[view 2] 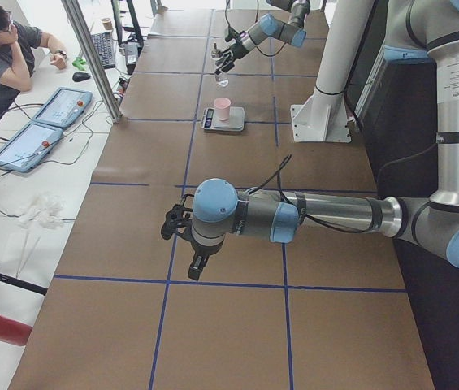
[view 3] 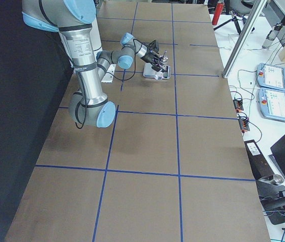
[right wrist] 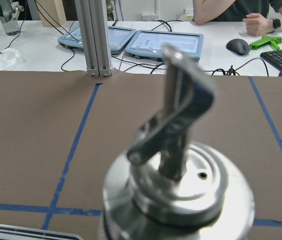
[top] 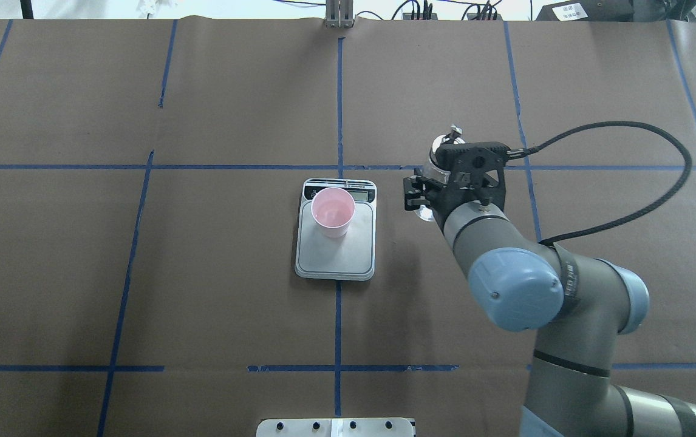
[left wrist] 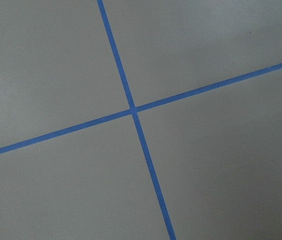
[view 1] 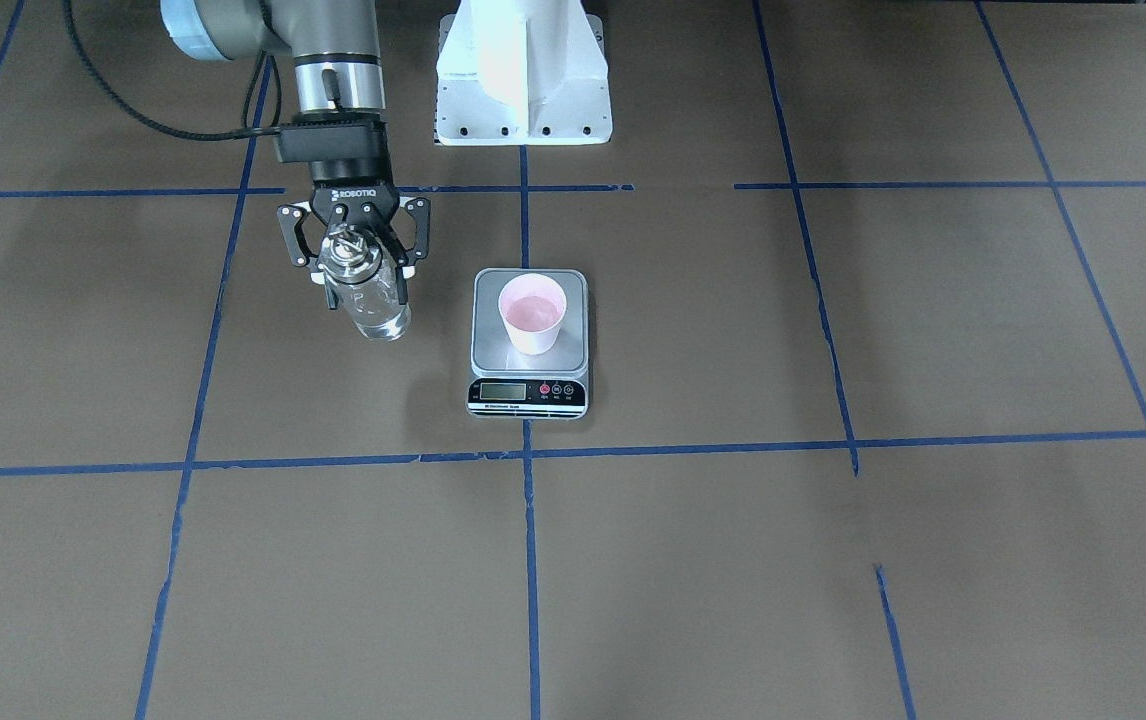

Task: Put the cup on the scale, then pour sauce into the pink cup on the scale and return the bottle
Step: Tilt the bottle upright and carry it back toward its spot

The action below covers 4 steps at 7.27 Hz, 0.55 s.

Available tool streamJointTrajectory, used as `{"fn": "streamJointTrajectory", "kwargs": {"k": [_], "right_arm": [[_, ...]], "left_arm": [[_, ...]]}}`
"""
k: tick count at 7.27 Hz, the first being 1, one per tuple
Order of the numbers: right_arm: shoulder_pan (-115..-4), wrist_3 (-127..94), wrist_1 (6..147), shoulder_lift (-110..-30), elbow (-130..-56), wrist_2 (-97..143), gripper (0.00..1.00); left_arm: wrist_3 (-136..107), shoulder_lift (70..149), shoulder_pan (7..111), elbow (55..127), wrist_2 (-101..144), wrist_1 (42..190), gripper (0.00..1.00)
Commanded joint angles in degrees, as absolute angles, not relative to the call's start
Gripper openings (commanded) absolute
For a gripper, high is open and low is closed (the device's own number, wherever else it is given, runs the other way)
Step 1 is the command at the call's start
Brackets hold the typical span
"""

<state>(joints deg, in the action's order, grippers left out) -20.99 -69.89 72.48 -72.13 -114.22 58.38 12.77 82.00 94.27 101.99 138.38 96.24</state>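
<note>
The right gripper (view 1: 361, 262) is clamping the bottle (view 1: 375, 308) near the scale (view 1: 578, 340), on which the cup (view 1: 532, 312) is sitting (whether the left gripper (view 2: 174, 227) is apart or together cannot be told).

front-facing view, centre: cup (view 1: 532, 312) sat on scale (view 1: 493, 352) | bottle (view 1: 379, 316) was left of scale, apart, within right gripper (view 1: 366, 290)

bottle (right wrist: 175, 200) cap fills foreground | scale (right wrist: 11, 232) corner lower-left | tablets (right wrist: 168, 44) beyond table (right wrist: 31, 140)
</note>
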Motion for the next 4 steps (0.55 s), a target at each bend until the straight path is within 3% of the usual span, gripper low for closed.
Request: {"fn": "streamJointTrajectory", "kwargs": {"k": [1,4], "right_arm": [[-21.1,-71.2,59.1,-85.6,-114.3,57.7,0.00],[-20.9,-70.0,59.0,-89.6,-112.9,52.4,0.00]], "left_arm": [[12.8,82.0,94.2,102.0,138.3,96.2,1.00],[12.8,82.0,94.3,102.0,138.3,96.2,1.00]]}}
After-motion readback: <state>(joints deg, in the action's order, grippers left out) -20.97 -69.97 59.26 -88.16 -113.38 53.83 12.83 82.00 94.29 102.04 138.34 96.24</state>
